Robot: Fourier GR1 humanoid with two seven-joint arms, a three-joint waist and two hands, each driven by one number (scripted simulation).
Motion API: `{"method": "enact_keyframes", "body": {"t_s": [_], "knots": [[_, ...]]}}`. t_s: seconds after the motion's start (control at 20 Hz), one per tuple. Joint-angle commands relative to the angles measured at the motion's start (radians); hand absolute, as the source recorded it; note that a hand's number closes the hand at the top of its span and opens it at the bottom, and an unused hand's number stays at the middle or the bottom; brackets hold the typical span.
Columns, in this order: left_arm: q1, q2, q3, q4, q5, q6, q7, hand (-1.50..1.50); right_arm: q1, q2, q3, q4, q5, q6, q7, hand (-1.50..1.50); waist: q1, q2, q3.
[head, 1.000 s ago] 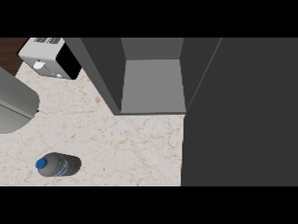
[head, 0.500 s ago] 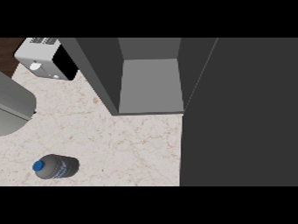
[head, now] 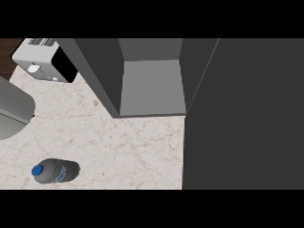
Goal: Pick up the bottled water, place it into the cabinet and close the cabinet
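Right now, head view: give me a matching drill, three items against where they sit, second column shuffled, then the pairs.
Items:
1. bottled water
2. toaster
3. cabinet

Places:
A. top left corner of the counter
B. top middle, open, nothing on the visible shelf
C. lower left, on the counter, blue cap showing

Pairs: 1-C, 2-A, 3-B

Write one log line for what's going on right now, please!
stage: before pickup | bottled water: upright on counter, untouched | cabinet: open | hands: not visible
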Motion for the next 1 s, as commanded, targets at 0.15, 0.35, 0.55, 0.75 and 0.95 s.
{"method": "enact_keyframes", "body": {"t_s": [0.15, 0.35, 0.55, 0.75, 0.95], "knots": [[-0.249, -0.014, -0.034, 0.206, -0.111, 0.031, 0.005, -1.50, 0.077, -0.007, -0.045, -0.175, -0.204, 0.009, 0.053, -1.50, 0.004, 0.003, -0.001], [-0.264, -0.099, -0.110, 0.289, -0.263, 0.039, -0.067, -1.50, 0.125, -0.006, -0.074, -0.153, -0.230, 0.051, 0.002, -1.50, 0.010, -0.001, -0.001], [-0.352, -0.089, -0.077, 0.404, -0.269, 0.061, -0.063, -1.50, 0.146, 0.013, -0.073, -0.171, -0.201, 0.049, -0.011, -1.50, 0.017, 0.000, 0.000], [-0.509, -0.056, -0.046, 0.575, -0.273, 0.051, -0.061, -1.50, 0.107, -0.007, -0.085, -0.131, -0.225, 0.053, -0.015, -1.50, 0.016, 0.003, 0.000], [-0.526, -0.093, -0.093, 0.657, -0.356, 0.064, -0.100, -1.50, 0.175, 0.005, -0.062, -0.201, -0.230, 0.053, 0.001, -1.50, 0.013, 0.001, -0.001]]}}
